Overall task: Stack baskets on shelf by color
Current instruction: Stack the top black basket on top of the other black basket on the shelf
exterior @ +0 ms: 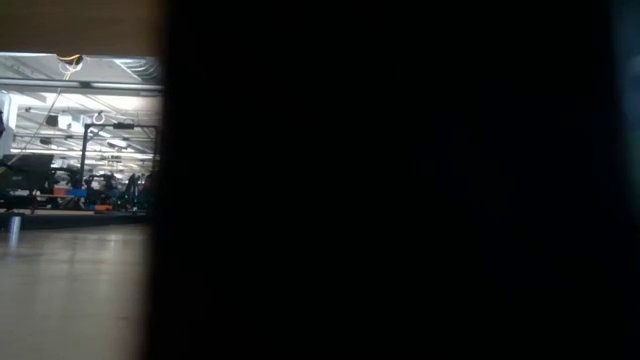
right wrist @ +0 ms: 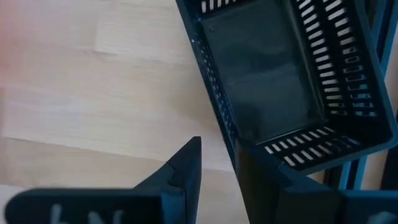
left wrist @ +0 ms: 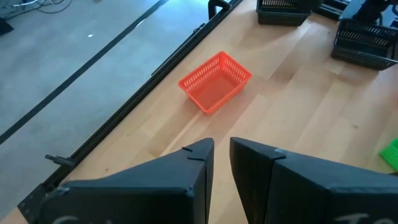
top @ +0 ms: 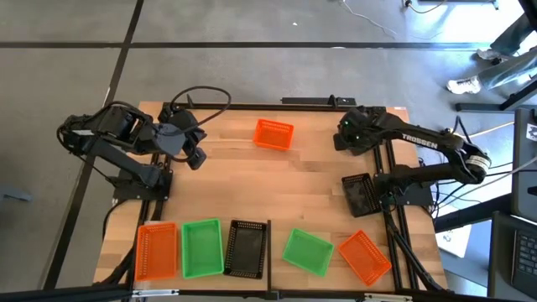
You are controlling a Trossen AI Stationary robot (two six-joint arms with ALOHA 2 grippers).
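Judging by their lattice walls, the baskets look light, stiff and slightly slick; a rim wall is the best hold. Right gripper point(right wrist: 214, 163), jaws near-closed, hangs above the black basket point(right wrist: 280, 81) wall at the counter's point(top: 252, 184) right edge. Left gripper point(left wrist: 222, 152), near-closed and empty, faces the orange basket point(left wrist: 214, 81).

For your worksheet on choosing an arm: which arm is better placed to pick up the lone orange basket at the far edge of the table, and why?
Probably the left. The left gripper faces the orange basket, which sits centred in its wrist view with bare table between. The right gripper is over a black basket.
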